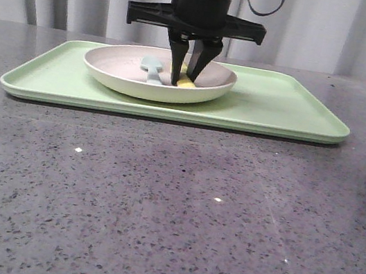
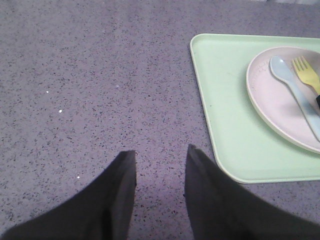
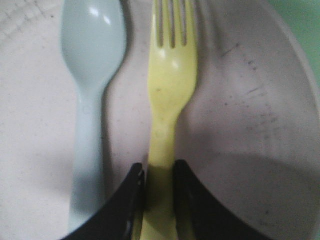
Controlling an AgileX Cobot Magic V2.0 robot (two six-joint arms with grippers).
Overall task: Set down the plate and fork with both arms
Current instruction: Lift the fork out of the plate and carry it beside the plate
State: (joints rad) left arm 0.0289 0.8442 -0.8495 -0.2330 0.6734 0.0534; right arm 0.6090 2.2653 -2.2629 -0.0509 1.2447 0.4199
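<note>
My right gripper reaches down into the plate, and its two tapered fingers are closed against both sides of the fork at the handle, as the right wrist view shows. The fork lies flat on the pinkish inner surface of the plate with its tines pointing away from my fingers. A pale blue spoon lies just beside the fork in the same plate, roughly parallel to it, bowl end on the same side as the tines; the two utensils do not touch where they are visible. The plate rests on a light-green tray, toward the tray's left half in the front view, and the tray sits on the speckled grey table. My left gripper hangs above bare table surface just beside the tray's edge; its fingers are spread apart with a clear gap between them and nothing held. In the left wrist view the plate, fork and spoon all appear together on the tray.
</note>
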